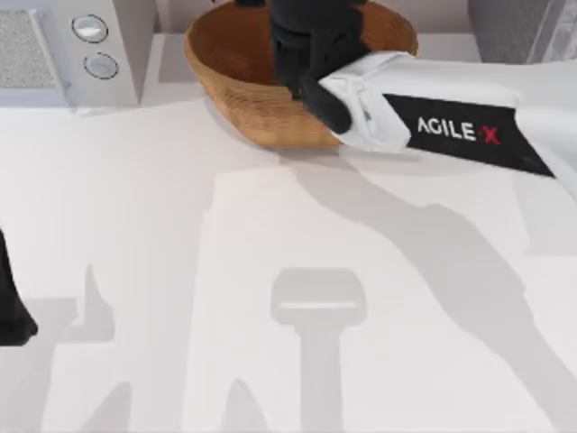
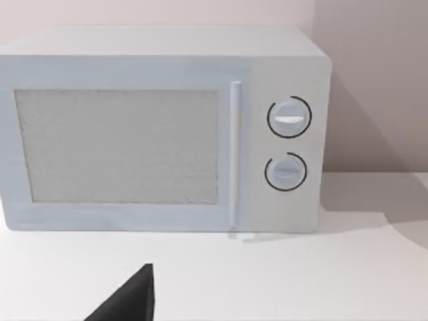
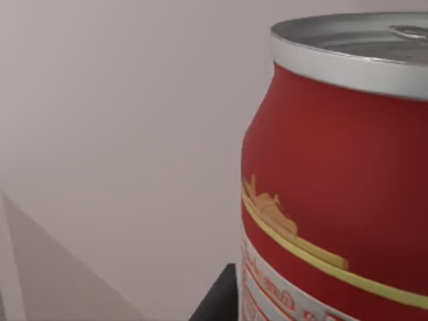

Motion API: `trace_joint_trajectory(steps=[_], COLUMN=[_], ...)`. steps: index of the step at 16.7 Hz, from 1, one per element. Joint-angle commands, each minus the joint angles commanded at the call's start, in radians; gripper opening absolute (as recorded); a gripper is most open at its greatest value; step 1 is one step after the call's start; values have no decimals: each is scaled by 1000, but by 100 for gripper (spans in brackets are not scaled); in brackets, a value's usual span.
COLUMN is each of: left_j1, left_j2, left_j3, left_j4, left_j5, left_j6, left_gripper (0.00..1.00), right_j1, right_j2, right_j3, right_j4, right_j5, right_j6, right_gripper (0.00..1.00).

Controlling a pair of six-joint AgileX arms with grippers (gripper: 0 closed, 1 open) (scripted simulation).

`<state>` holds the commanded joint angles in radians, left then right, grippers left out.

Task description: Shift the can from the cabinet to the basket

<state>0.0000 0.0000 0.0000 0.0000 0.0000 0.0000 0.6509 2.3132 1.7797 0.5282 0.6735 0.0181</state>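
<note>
The can (image 3: 334, 180) is red with a yellow stripe and a shiny silver top. It sits very close in the right wrist view, with a dark finger (image 3: 217, 301) against its lower side. My right gripper (image 1: 306, 50) hangs over the inside of the brown basket (image 1: 225, 86) at the back middle of the table, shut on the can. In the top view the gripper's black body hides the can. My left arm (image 1: 11, 311) is parked at the left edge of the table.
A white microwave (image 2: 160, 127) with two round silver knobs (image 1: 90, 29) stands at the back left, beside the basket. A grey piece of furniture (image 1: 518, 27) stands in the back right corner. The white table (image 1: 180, 271) stretches in front of the basket.
</note>
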Motion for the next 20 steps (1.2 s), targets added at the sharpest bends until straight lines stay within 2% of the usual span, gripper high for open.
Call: trace_joint_trajectory(steps=[1,14,20], left_j1=[0,0,0], left_j2=[0,0,0], left_j3=[0,0,0], left_j4=[0,0,0], left_j5=[0,0,0], left_j6=[0,0,0], left_gripper=[100,100,100], right_j1=[0,0,0], right_j2=[0,0,0], right_j3=[0,0,0], right_j4=[0,0,0], right_j5=[0,0,0], right_j6=[0,0,0], right_gripper=[0,98,100])
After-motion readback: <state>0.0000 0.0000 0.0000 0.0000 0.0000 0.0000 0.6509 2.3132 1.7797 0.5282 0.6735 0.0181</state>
